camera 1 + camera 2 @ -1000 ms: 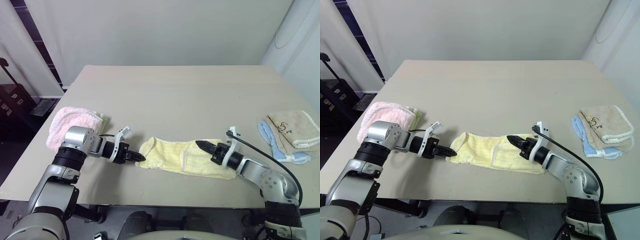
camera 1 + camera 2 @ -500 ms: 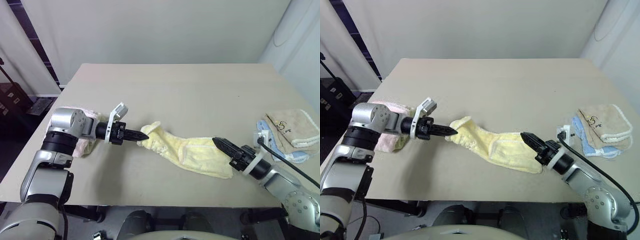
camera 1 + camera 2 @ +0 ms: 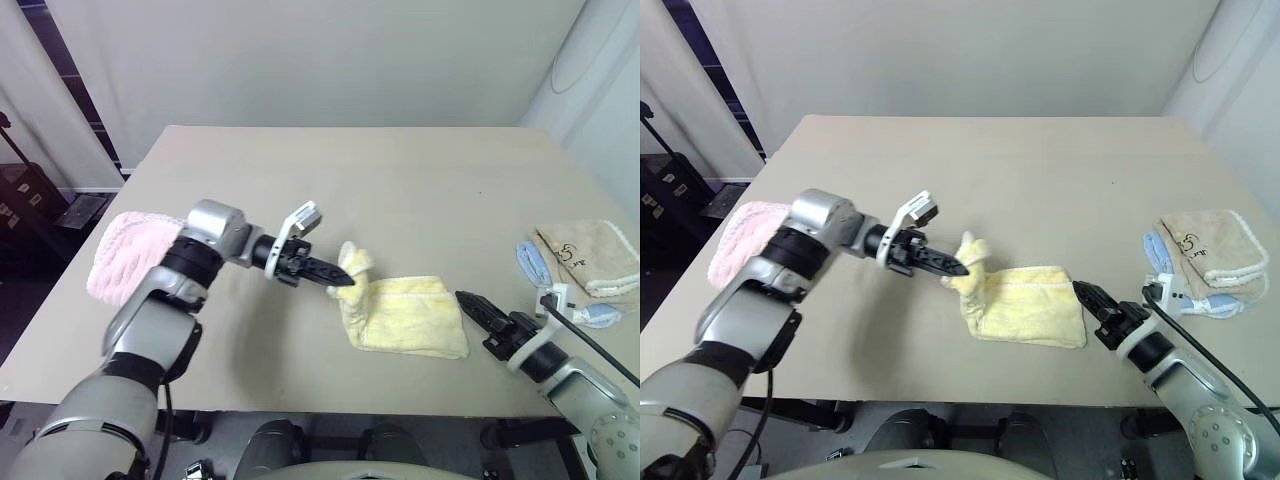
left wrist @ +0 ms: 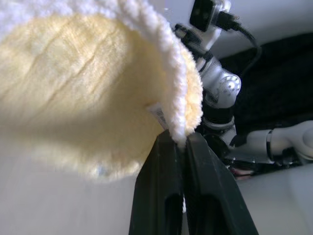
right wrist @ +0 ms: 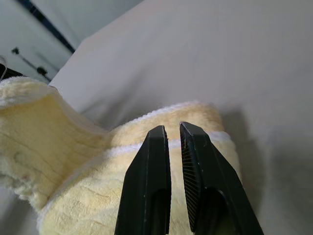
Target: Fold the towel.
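No container is seen on the table [image 3: 330, 170]; only cloth items are laid on it. 4 cloth pieces can be counted: 1 pale yellow towel [image 3: 410, 318], 1 pink towel [image 3: 125, 255] at the table's left edge, and 1 beige towel [image 3: 590, 252] stacked over 1 light blue cloth [image 3: 535, 265] near the right edge.

The yellow towel is found near the front edge, slightly right of centre. Its right part is laid flat in a doubled layer, while its left end is lifted off the surface in a bunched peak. That peak is clamped by the left gripper [image 3: 345, 278], whose 2 black fingers [image 4: 166, 196] are seen pressed together on the whitish hem in the left wrist view.

The right gripper [image 3: 468, 301] is held just beside the towel's right edge, apart from it and low over the table. Its 2 fingers [image 5: 149, 176] are seen nearly together with a thin gap, and nothing is gripped between them.

The whole far half of the table is left bare. A bare strip is also left between the yellow towel and the pink one, and another between the yellow towel and the beige stack.
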Robot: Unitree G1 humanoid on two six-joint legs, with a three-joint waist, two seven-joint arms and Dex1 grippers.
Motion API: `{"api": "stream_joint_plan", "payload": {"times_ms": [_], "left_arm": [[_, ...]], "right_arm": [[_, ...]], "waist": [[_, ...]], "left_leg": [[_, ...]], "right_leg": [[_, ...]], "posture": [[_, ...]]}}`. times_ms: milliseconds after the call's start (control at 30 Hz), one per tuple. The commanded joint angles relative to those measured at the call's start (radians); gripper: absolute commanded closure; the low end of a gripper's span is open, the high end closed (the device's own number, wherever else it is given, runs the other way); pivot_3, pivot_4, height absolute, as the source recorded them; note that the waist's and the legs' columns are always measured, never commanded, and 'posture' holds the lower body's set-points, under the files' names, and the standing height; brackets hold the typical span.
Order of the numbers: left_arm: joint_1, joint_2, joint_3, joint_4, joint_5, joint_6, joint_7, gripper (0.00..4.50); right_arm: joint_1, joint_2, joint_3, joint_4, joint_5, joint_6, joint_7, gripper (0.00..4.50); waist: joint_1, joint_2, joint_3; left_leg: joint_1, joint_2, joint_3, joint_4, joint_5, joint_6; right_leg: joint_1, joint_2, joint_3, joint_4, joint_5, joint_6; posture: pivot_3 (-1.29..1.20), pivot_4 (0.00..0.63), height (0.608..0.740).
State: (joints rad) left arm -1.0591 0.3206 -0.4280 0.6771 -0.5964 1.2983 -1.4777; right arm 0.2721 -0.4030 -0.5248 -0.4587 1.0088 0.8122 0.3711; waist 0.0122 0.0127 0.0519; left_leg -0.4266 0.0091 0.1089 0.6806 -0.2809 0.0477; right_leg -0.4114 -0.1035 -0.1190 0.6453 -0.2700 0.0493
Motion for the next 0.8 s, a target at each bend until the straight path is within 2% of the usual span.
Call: {"api": "stream_joint_plan", "payload": {"times_ms": [33, 233, 433, 633, 800], "left_arm": [[-0.035, -0.059, -0.034, 0.030, 0.031, -0.051, -0.057, 4.47], [-0.044, -0.224, -0.071, 0.135, 0.124, -0.163, -0.044, 4.47], [-0.082, -0.387, 0.025, 0.304, 0.184, -0.271, 0.047, 4.47], [-0.078, -0.498, 0.101, 0.407, 0.235, -0.341, 0.145, 4.47], [-0.059, -0.535, 0.127, 0.454, 0.278, -0.359, 0.201, 4.47]], "right_arm": [[0.019, 0.008, -0.044, -0.050, 0.039, -0.033, -0.031, 4.06], [0.050, 0.036, -0.062, -0.046, 0.045, -0.069, -0.100, 4.06], [0.059, 0.053, -0.056, -0.042, 0.046, -0.088, -0.165, 4.06], [0.060, 0.061, -0.053, -0.037, 0.057, -0.095, -0.202, 4.06], [0.063, 0.059, -0.040, -0.034, 0.055, -0.093, -0.214, 4.06]], "waist": [[-0.002, 0.000, 0.000], [0.000, -0.001, 0.000], [0.000, -0.002, 0.001], [0.001, -0.003, 0.002], [0.000, -0.003, 0.002]], "left_leg": [[0.000, 0.000, 0.000, 0.000, 0.000, 0.000], [0.000, 0.002, 0.000, 0.001, 0.000, 0.000], [0.000, 0.002, 0.000, 0.002, 0.000, 0.001], [0.001, 0.002, -0.001, 0.002, 0.000, 0.001], [0.001, 0.003, -0.001, 0.002, 0.000, 0.001]], "right_leg": [[0.000, 0.001, 0.000, 0.000, 0.000, 0.000], [0.000, 0.004, 0.000, 0.001, 0.000, 0.000], [0.001, 0.005, 0.000, 0.001, 0.001, 0.003], [0.001, 0.006, 0.000, 0.001, 0.001, 0.005], [0.001, 0.007, 0.000, 0.002, 0.001, 0.006]], "posture": [[0.00, 0.000, 0.740], [0.00, 0.000, 0.740], [0.00, 0.000, 0.740], [0.00, 0.000, 0.740], [0.00, 0.000, 0.740]]}}
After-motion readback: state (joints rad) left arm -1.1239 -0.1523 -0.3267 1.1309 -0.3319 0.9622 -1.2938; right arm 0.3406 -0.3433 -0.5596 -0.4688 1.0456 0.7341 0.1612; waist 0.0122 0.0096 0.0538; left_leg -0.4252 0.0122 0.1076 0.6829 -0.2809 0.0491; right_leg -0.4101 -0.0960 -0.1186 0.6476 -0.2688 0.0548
